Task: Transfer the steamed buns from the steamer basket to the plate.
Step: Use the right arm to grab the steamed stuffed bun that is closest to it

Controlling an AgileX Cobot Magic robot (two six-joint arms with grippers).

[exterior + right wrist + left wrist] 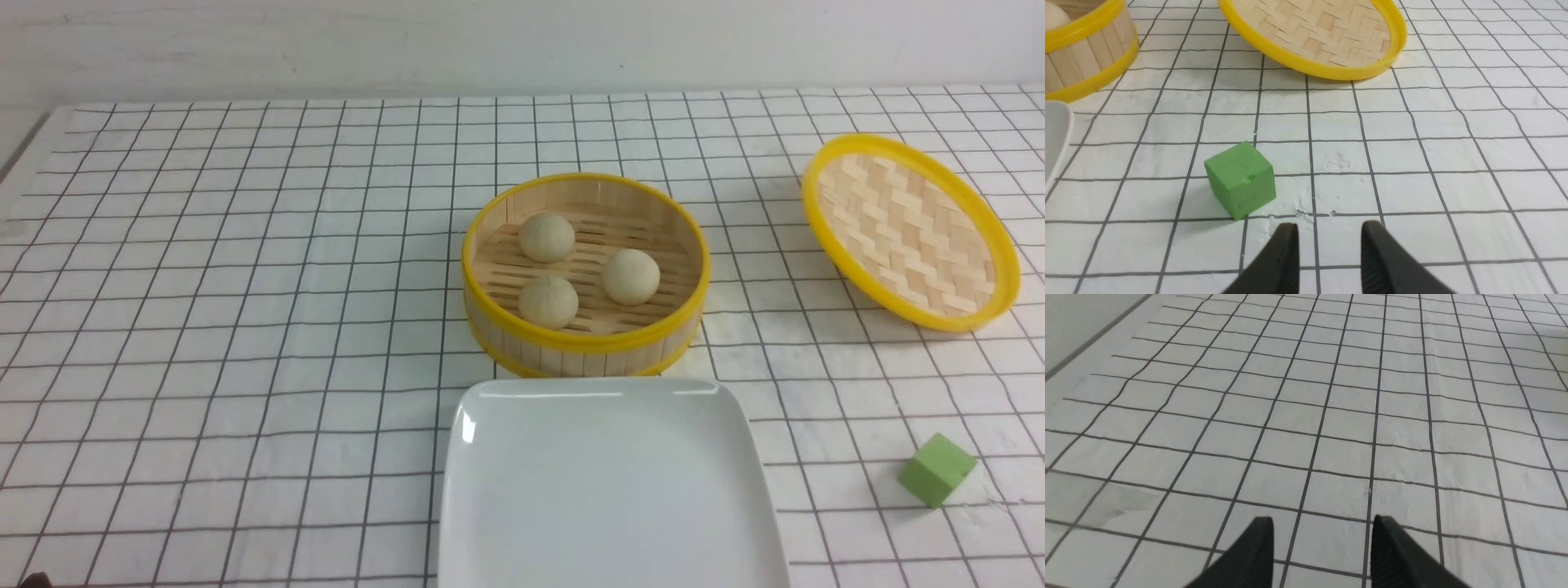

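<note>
Three off-white steamed buns lie on the slatted floor of the round bamboo steamer basket at the table's middle. Just in front of it sits the large white plate, with nothing on it. Neither arm shows in the front view. The left gripper hovers open over bare checked cloth, nothing between its black fingers. In the right wrist view the right gripper stands open too, empty, close to a green cube; the basket's wall and the plate's edge show at that view's side.
The woven yellow-rimmed lid rests tilted at the right, beyond the green cube. A white cloth with a black grid covers the table, and a pale wall runs behind it.
</note>
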